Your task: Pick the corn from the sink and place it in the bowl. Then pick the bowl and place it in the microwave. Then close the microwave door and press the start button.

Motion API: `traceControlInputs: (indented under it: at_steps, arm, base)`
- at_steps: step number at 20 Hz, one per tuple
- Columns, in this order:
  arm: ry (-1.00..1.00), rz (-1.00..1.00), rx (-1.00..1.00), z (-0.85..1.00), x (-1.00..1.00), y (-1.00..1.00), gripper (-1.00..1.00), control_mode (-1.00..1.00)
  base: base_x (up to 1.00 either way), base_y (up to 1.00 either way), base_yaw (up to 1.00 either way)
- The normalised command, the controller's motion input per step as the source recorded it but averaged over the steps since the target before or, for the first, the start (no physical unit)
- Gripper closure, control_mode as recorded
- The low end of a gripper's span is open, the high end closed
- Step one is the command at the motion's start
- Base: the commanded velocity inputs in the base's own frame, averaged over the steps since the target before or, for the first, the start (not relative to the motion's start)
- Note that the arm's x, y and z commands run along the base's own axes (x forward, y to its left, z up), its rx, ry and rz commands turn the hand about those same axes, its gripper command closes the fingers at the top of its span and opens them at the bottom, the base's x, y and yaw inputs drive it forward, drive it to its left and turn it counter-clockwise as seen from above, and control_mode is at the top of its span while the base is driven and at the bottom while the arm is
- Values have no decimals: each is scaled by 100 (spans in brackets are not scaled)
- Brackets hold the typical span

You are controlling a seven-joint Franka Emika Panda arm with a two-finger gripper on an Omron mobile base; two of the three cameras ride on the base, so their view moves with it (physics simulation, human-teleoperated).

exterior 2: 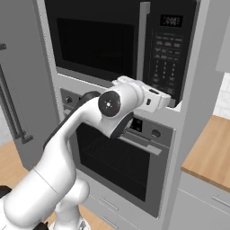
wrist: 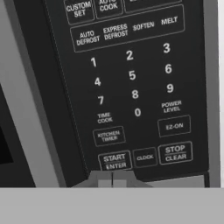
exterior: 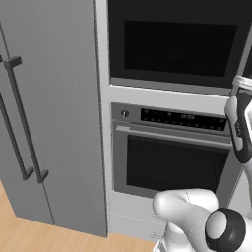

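The hand (wrist: 113,178), its fingers pressed together and holding nothing, sits right at the start button (wrist: 115,160) on the microwave (exterior 2: 121,40), whose door (exterior 2: 96,38) is closed.

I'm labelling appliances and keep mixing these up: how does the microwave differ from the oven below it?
The microwave sits higher, the oven lower. The microwave has a vertical bar handle; the oven's handle runs horizontally. The microwave's button panel stands beside its door; the oven's controls run above its door. Both are closed, black and steel, with dark windows.
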Motion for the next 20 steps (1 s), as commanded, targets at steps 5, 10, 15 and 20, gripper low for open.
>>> traceControlInputs:
  at_steps: [5,10,15,20]
  arm:
    - [0,0,0,-11,11,-16,100,-100]
    - [0,0,0,-16,15,-6,100,-100]
    - [0,0,0,-2,15,0,100,-100]
    - [0,0,0,0,35,-10,100,-100]
  base:
    - [0,0,0]
    - [0,0,0]
    - [0,0,0]
    - [0,0,0]
